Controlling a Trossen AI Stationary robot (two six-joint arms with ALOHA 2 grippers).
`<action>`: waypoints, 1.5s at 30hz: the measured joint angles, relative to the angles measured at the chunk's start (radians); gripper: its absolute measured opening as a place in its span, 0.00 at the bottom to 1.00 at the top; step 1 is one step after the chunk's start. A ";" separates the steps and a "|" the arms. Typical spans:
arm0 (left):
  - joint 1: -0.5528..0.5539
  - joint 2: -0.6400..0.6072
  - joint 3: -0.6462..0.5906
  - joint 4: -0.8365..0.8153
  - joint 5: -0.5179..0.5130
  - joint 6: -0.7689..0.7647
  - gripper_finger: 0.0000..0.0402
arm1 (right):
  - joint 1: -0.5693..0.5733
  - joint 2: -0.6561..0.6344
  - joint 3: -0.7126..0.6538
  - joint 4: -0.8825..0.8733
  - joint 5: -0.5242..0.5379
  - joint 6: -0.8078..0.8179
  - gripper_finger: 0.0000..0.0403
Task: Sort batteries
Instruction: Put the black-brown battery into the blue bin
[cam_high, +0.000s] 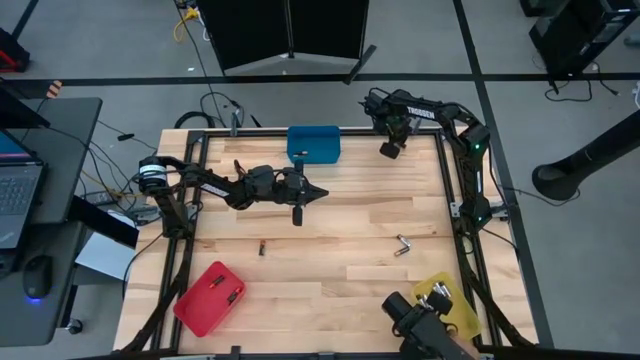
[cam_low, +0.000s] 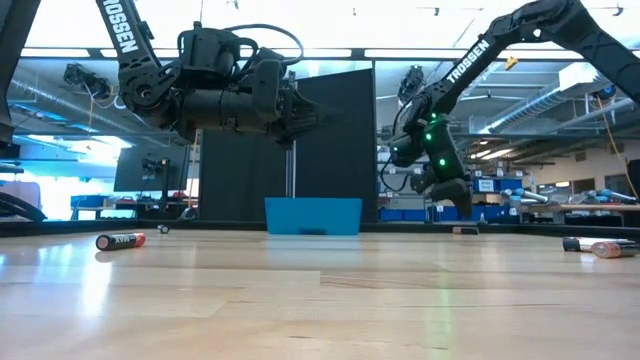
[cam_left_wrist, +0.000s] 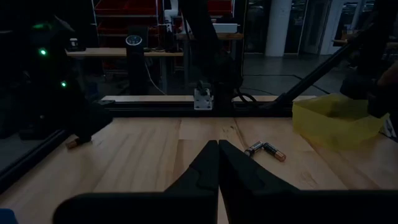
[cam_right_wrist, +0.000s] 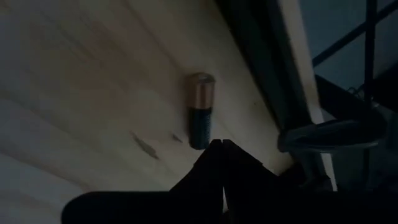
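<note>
A battery (cam_right_wrist: 200, 111) with a copper end lies on the worktop (cam_high: 340, 225) just ahead of the right end effector (cam_right_wrist: 221, 144), whose fingers are pressed together with nothing between them; whether the tips touch the battery cannot be told. From above this battery is hidden under the right end effector (cam_high: 389, 150) at the far right corner. Two more batteries (cam_high: 402, 244) lie touching, in a V, on the right half of the worktop, near the yellow bin (cam_high: 452, 305), which is partly covered by a dark camera mount at the near edge. A single dark battery (cam_high: 262, 247) lies left of centre; its label is too small to read from above. The red bin (cam_high: 210, 297) holds small dark items that are hard to make out. The left end effector (cam_high: 318, 192) hangs above the worktop in front of the blue bin (cam_high: 313, 143), fingers together, empty.
</note>
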 joint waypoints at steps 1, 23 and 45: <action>0.000 0.000 0.000 0.000 0.000 0.000 0.04 | -0.002 0.000 -0.010 0.009 0.000 -0.002 0.02; 0.000 0.000 0.000 0.001 0.000 0.000 0.04 | -0.033 0.000 -0.034 0.104 -0.071 -0.059 0.01; 0.000 0.000 0.000 0.001 0.000 0.001 0.04 | 0.042 -0.116 0.060 -0.001 -0.281 -0.080 0.02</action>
